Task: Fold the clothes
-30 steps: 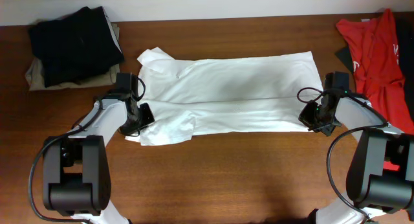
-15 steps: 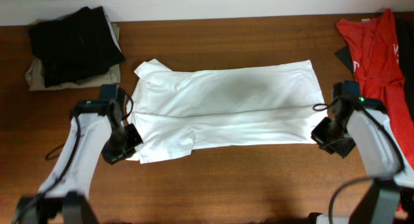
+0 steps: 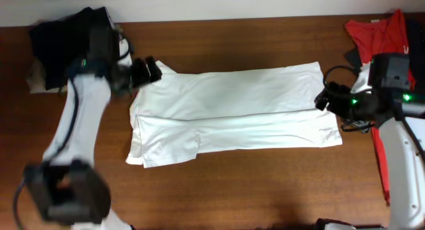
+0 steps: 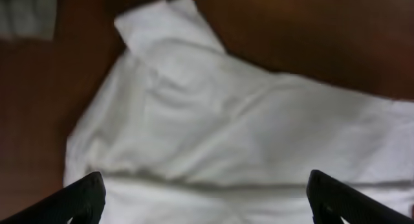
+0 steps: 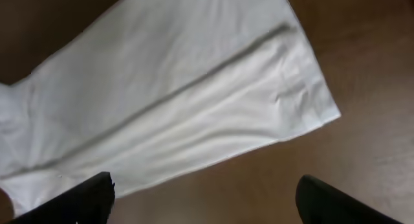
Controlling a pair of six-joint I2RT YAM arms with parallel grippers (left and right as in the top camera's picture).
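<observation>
Garments of three sorts lie on the brown wooden table (image 3: pixel 232 197), and two end effectors hang over it. One white short-sleeved cotton T-shirt (image 3: pixel 232 110) is spread flat between the two end effectors, doubled lengthwise so that one long fold edge runs from end to end.

The left end effector (image 3: pixel 146 72) sits over the shirt's far corner on its own side, where one sleeve pokes out. A second sleeve flap lies nearer the robot, below that end effector. In the left wrist view its two dark fingers (image 4: pixel 84 198) are spread wide with nothing between them, and the T-shirt (image 4: pixel 226 133) lies beneath and ahead.

The right end effector (image 3: pixel 325 97) is just beside the hem end of the shirt. Its two fingers (image 5: pixel 71 198) are likewise parted and empty, with the T-shirt (image 5: pixel 174 101) ahead of them and bare table under them.

One stack of folded black and beige garments (image 3: pixel 60 44) lies beyond the left end effector, partly behind that arm. One crumpled red shirt (image 3: pixel 385 50) lies outside the right end effector, well apart from the white shirt.
</observation>
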